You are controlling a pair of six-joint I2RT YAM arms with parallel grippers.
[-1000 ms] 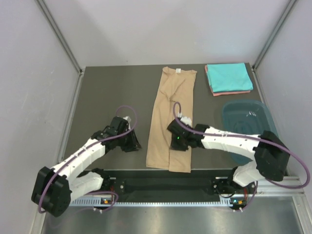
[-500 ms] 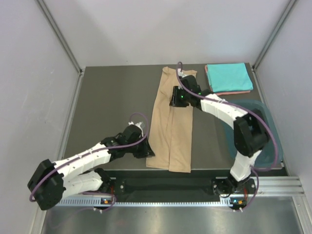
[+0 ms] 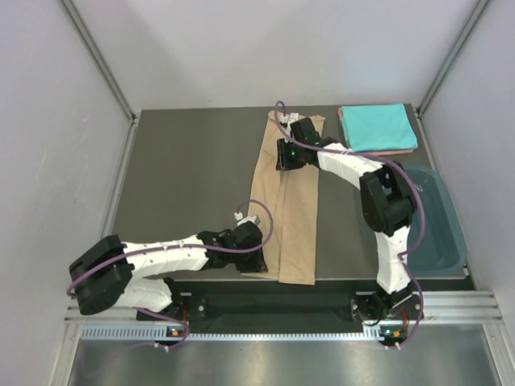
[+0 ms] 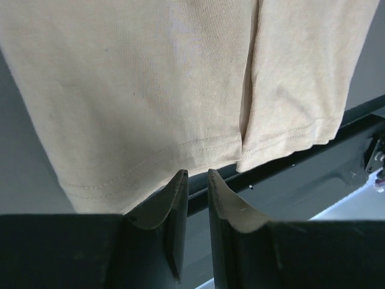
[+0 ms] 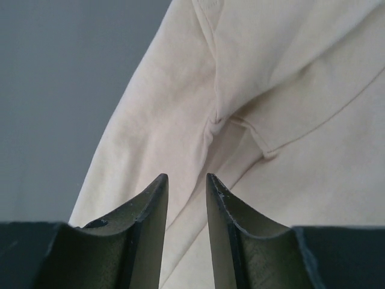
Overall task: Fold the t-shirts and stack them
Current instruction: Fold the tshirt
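Tan t-shirt (image 3: 286,217) lay folded lengthwise into a long strip on the bench (image 3: 185,169), running from the far edge down to the near edge, a little right of the middle. Its hem sat at the near edge, with the two folded sides meeting along a line down the strip.

I had the left gripper (image 3: 256,259) low at the near left corner of that hem. In the left wrist view its fingers (image 4: 171,198) stood slightly apart with only a narrow gap, nothing pinched between them, their tips just short of the stitched hem.

The right gripper (image 3: 283,157) was over the far end of the strip, on its left side. From the right wrist view its jaws were also a little spread and held no cloth, hanging above a sleeve seam.

At the far right corner the turquoise t-shirt (image 3: 376,126) rested folded on top of the salmon-pink t-shirt (image 3: 386,152), which showed only as a thin edge. The teal tub (image 3: 438,233) stood along the right edge, partly behind the right arm.
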